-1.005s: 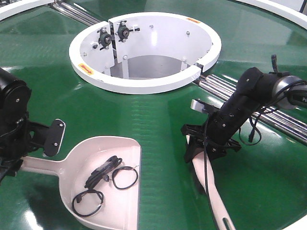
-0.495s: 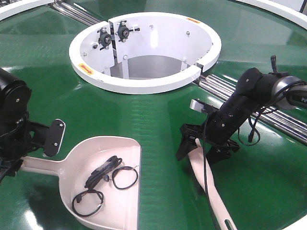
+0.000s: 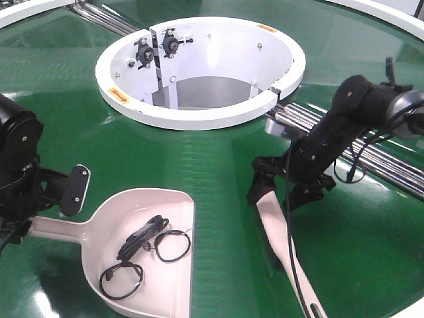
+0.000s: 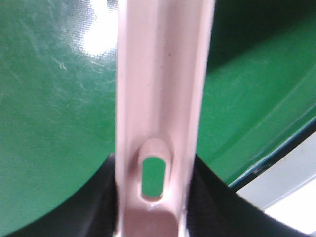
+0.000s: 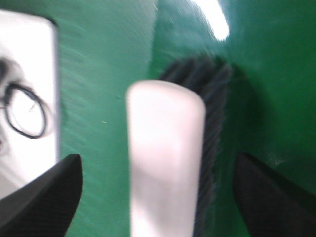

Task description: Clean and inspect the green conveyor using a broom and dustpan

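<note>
The right pincer (image 3: 273, 199) is released. Its two dark fingers (image 5: 42, 190) are spread wide to either side of the broom (image 3: 278, 232) and are clear of it in the right wrist view. The broom lies flat between them with its pale paddle back up. Its dark bristles (image 5: 212, 98) show past the far and right edge of the back. The slim handle runs toward the near right edge of the scene, and a black cable from the right arm hangs along it.

The left pincer (image 4: 155, 207) grasps the dustpan (image 3: 112, 222) by its long handle. In the left wrist view the dark fingers lie against both sides of the handle, at the level of its oval hole (image 4: 152, 177). The scoop sits near left, well apart from the broom, with its straight front edge turned right toward the broom. Inside it lie black wire loops (image 3: 173, 245) and a small dark bundle (image 3: 142, 237).

Both tools rest on the green conveyor (image 3: 212, 165), the glossy worktop under all of it. Beyond them, far and centre, stands the white ring hub (image 3: 199, 116), which is split by a narrow seam on its far-left side. Shiny metal rollers (image 3: 377, 162) emerge from under the hub on the right, behind the right arm.
</note>
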